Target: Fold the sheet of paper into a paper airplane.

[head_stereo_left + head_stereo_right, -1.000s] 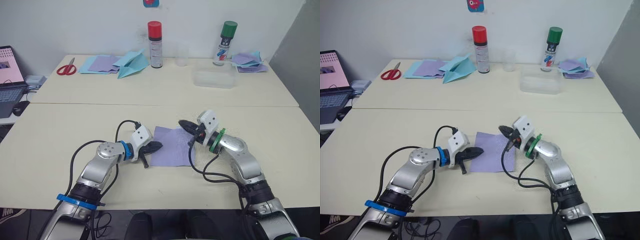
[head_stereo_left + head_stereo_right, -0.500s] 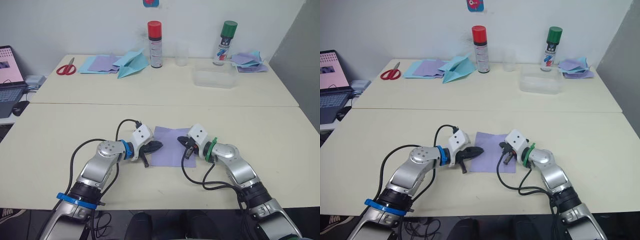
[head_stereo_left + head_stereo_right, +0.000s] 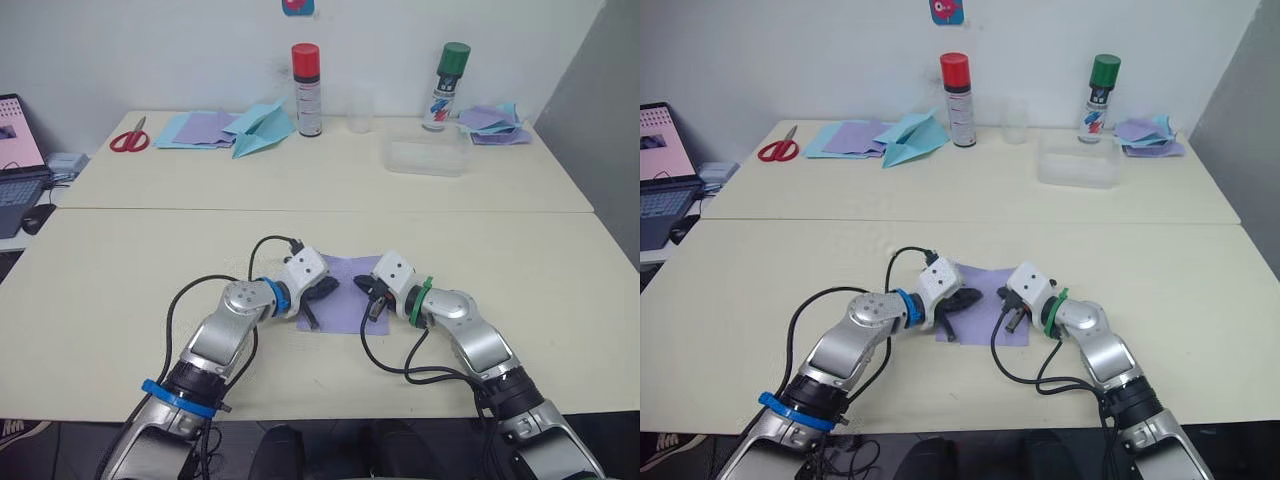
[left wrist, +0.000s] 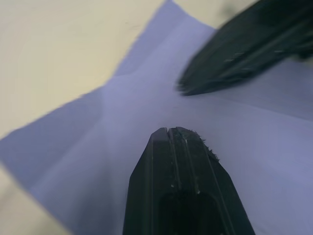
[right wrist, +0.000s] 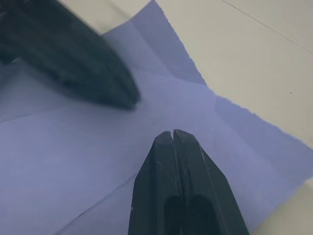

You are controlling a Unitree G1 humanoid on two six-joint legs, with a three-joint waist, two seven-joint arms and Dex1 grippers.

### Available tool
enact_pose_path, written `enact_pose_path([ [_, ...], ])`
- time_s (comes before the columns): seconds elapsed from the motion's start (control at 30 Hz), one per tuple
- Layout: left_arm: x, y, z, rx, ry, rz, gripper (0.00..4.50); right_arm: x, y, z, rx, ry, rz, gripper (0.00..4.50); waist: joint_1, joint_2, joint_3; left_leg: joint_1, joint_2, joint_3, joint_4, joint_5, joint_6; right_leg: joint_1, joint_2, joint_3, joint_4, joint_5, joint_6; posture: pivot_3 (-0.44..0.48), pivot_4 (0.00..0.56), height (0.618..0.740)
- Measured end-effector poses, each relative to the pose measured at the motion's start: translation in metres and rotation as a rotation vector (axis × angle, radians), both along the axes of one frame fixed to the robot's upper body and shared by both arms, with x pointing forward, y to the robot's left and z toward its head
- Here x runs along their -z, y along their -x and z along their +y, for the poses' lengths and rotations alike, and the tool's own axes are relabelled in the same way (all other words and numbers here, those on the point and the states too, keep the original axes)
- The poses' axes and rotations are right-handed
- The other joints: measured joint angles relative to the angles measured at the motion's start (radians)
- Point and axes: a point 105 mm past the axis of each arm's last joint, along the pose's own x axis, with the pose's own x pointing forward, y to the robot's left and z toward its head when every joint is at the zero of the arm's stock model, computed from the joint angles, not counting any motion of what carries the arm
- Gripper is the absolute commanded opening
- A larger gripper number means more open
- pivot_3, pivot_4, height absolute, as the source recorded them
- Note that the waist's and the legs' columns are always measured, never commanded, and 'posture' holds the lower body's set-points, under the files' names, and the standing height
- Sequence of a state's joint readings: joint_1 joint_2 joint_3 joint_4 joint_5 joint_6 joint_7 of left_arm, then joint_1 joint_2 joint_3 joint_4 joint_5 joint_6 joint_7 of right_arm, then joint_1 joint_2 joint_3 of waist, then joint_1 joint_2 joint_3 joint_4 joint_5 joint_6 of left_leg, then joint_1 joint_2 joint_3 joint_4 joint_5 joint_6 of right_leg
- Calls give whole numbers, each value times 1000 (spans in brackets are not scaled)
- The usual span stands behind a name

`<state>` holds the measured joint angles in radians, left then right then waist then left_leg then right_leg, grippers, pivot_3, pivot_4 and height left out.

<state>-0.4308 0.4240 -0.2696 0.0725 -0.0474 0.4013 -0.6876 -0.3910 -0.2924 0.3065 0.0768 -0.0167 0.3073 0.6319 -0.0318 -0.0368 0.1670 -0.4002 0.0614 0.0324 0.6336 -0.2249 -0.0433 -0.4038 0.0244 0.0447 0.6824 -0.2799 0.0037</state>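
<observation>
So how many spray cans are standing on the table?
2. The red-capped can stands at the back of the far table, beside the light blue paper plane. The green-capped can stands farther right, behind the clear plastic tub.

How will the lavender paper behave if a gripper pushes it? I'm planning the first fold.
The sheet of paper looks thin and lies flat, so it probably slides or buckles. Its visible creases likely guide bending. Both shut grippers, left and right, are over it.
</observation>
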Motion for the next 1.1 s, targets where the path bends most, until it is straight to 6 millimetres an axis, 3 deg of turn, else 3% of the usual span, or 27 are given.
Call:
enact_pose_path([
  [0.13, -3, -14, 20, -101, -10, -44, 0, 0, 1, 0, 2, 0, 4, 25, 0, 0, -1, 0, 0, 0, 0, 0, 0, 0, 1, 0, 0, 0, 0, 0, 150, 740],
  [0.3, -9, -17, 35, -163, 34, -65, 0, 0, 2, 0, 3, -2, 4, 25, 0, 0, -1, 0, 1, 0, 0, 0, 0, 0, 1, 0, 0, 0, 0, 0, 150, 740],
  [0.43, -33, -11, 26, -143, 183, -114, 0, 0, 1, 0, 6, -7, 6, 25, 1, 0, 0, -1, 1, 1, 0, 0, 0, 0, 1, 0, 0, 0, 0, 0, 150, 740],
  [0.57, -52, 11, 3, -1, 266, -115, 0, 0, 1, 0, 6, -8, 7, 25, 0, 0, 0, 0, 1, 1, 0, 0, 0, 0, 1, 1, 0, 0, 0, 0, 150, 740],
  [0.7, -34, 22, -6, 40, 216, -44, 0, 0, 1, 0, 6, -8, 8, 25, 0, 0, 0, 0, 0, 0, 0, 0, 0, 0, 1, 1, 0, 0, 0, 0, 150, 740],
  [0.87, 1, 19, 1, -6, 111, 39, 0, 0, 1, 0, 5, -13, 11, 25, 0, 0, 0, 0, 0, 0, 0, 0, 0, -1, 2, 0, 0, 0, 0, 0, 150, 740],
  [1.0, 4, 17, -1, 18, 91, 44, 0, -2, 3, 3, 16, -90, 50, 25, 1, 0, 0, 0, 1, 0, 0, 0, 0, -1, 2, 0, 0, 0, 0, 0, 150, 740],
  [1.1, 6, 16, -1, 38, 74, 35, 0, -9, 4, 4, 20, -168, 69, 609, 1, 0, 0, -1, 1, 0, 0, 0, 0, -1, 2, 0, 0, 0, 0, 0, 150, 740],
])
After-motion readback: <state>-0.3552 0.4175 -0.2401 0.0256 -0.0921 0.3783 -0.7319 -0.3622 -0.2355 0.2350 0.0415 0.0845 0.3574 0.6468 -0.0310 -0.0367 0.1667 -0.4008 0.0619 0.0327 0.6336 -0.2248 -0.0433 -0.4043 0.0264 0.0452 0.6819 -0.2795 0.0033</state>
